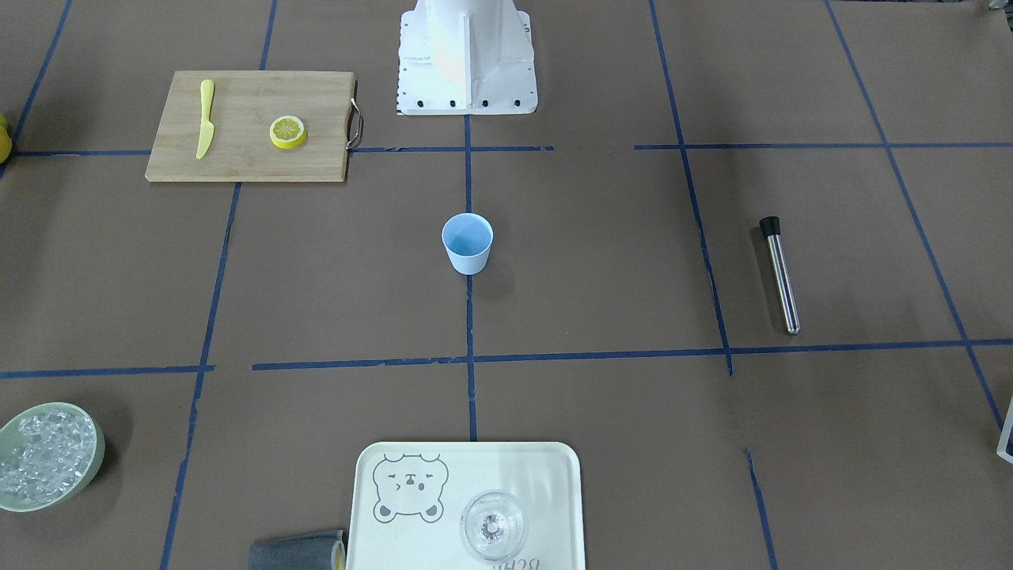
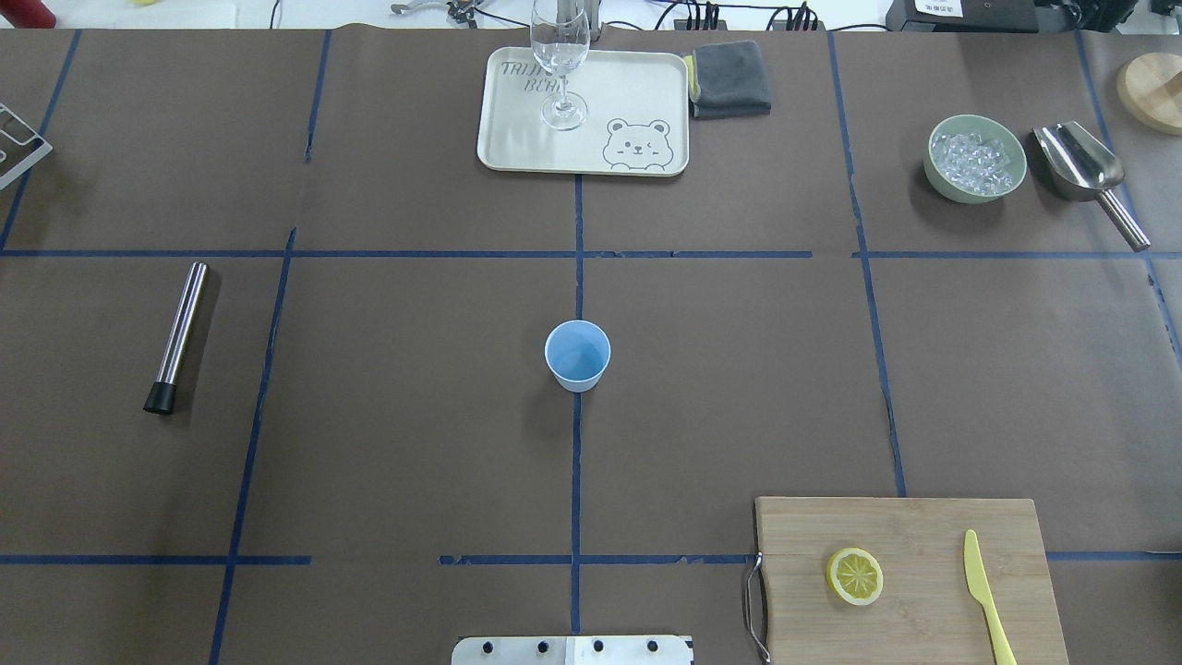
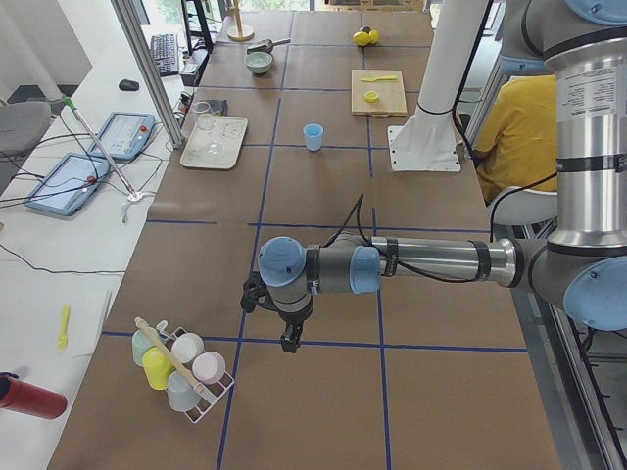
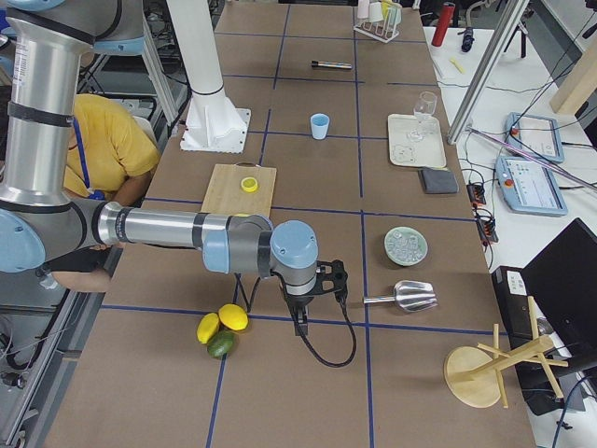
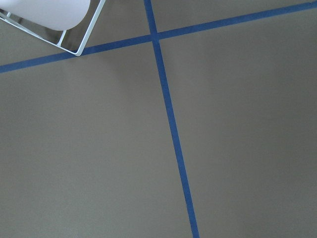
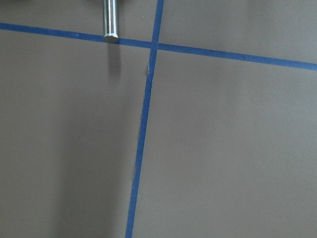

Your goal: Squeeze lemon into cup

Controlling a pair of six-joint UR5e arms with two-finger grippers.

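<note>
1. Cannot tell state of left gripper (image 3: 285, 331), far left.
2. Noted cup (image 2: 577, 356) upright at centre; liable to tip if clipped.
3. Noted lemon (image 2: 854, 576), face up, on cutting board (image 2: 923, 531), near right; liable to slip from a rind pinch.
4. Cannot tell state of right gripper (image 4: 300, 319), far right.

The only lettering I can make out is on the cream tray (image 2: 517, 139) at the far side of the counter (image 2: 369, 369). From the overhead view, two lines of grey capitals are printed in its far left corner: the upper begins "TRI", the lower "BEA". The stem and bowl of the wine glass (image 2: 560, 65) standing on the tray cover the rest of both words. A line-drawn bear face (image 2: 635, 143) sits in the tray's opposite corner. Well off to the tray's right, a black box (image 2: 979, 13) carries a white label (image 2: 937, 7), its print too small to read.
</note>
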